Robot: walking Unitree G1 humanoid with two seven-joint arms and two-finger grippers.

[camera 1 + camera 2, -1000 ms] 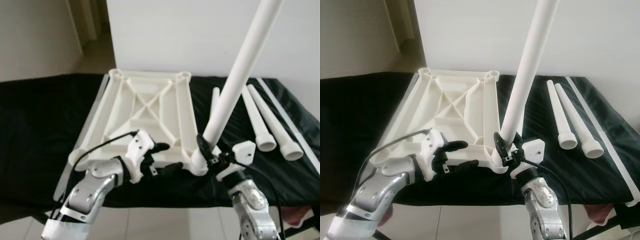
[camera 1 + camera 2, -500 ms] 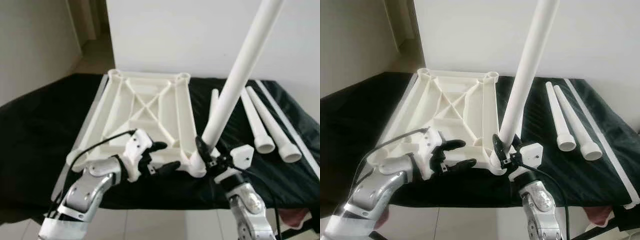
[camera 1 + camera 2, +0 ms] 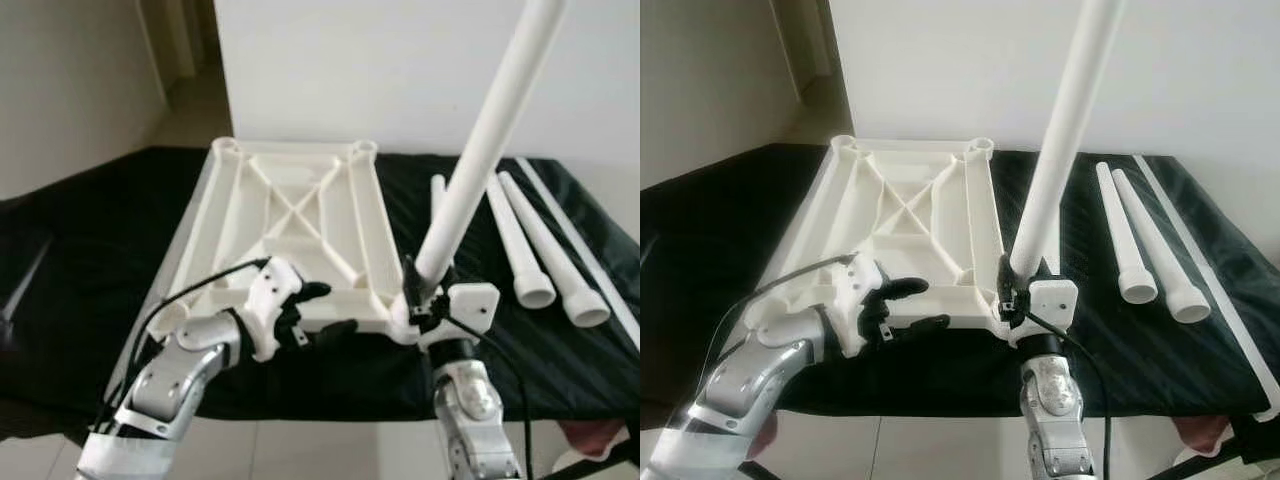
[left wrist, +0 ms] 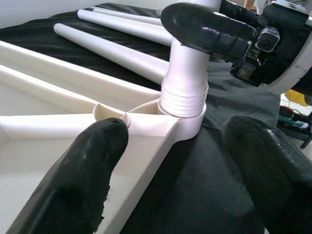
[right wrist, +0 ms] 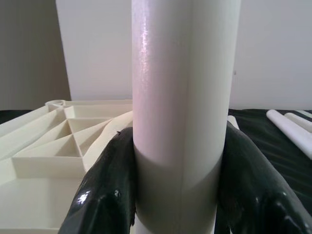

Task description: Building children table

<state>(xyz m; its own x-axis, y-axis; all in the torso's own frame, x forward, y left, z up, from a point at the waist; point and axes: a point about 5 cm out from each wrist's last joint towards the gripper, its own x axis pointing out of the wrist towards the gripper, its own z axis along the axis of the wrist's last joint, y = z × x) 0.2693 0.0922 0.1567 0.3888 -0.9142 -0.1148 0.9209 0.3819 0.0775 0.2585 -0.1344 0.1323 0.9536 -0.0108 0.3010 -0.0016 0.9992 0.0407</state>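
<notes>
A white plastic tabletop point(image 3: 290, 220) lies underside up on a black cloth. One white leg point(image 3: 480, 150) stands tilted in its near right corner socket point(image 4: 183, 119). My right gripper point(image 3: 415, 290) is shut on that leg just above the socket, and its fingers point(image 5: 109, 185) clasp both sides of the leg point(image 5: 180, 97). My left gripper point(image 3: 325, 310) is open at the tabletop's near edge, left of the socket, with its fingers point(image 4: 73, 180) spread wide and holding nothing. Two loose legs point(image 3: 520, 250) lie to the right, and a third point(image 3: 437, 190) lies behind the standing one.
The black cloth point(image 3: 90, 230) covers the whole work surface. A long thin white rail point(image 3: 580, 250) lies along its right side. A white wall stands close behind. Tiled floor shows below the near edge, with a reddish object point(image 3: 590, 435) at the lower right.
The right wrist has turned around the leg's base and its arm has swung in under the socket. The left gripper stays open at the near edge. The camera has shifted slightly.
</notes>
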